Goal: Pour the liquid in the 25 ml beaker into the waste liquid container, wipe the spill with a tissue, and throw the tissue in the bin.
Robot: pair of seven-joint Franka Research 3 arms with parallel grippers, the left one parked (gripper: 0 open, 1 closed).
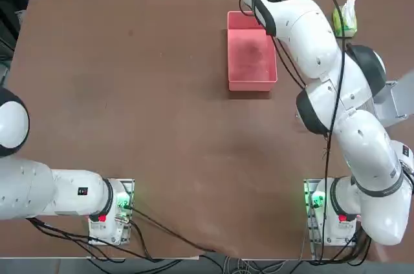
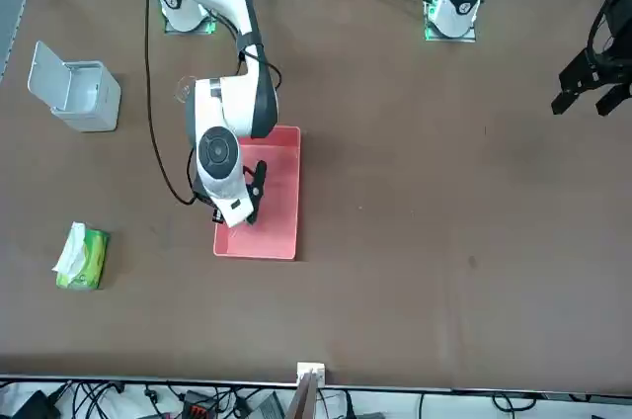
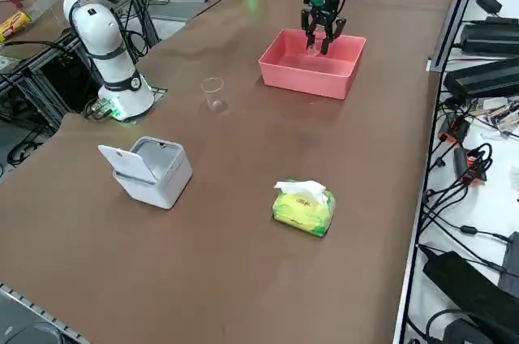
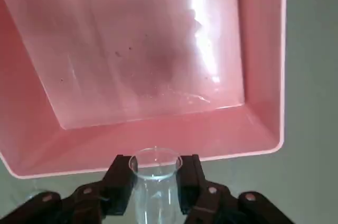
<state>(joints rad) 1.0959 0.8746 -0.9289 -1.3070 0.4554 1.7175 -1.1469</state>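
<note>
Two black fingers [image 4: 122, 182] of the right gripper [image 4: 156, 182] clamp the 25 ml beaker [image 4: 154, 179], a tiny clear glass cylinder, over the far end of the waste liquid container [image 4: 253, 76]. That smooth pink plastic tray sits near the table's [image 1: 129, 93] far edge.

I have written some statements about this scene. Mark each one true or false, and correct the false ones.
1. The right gripper is shut on the 25 ml beaker. True.
2. The beaker is held above the bin. False: it is over the edge of the pink waste liquid container.
3. The bin's lid is closed. False: it stands open.
4. A white tissue sticks up from the green pack. True.
5. A larger glass beaker stands on the table, outside the pink container. True.
</note>
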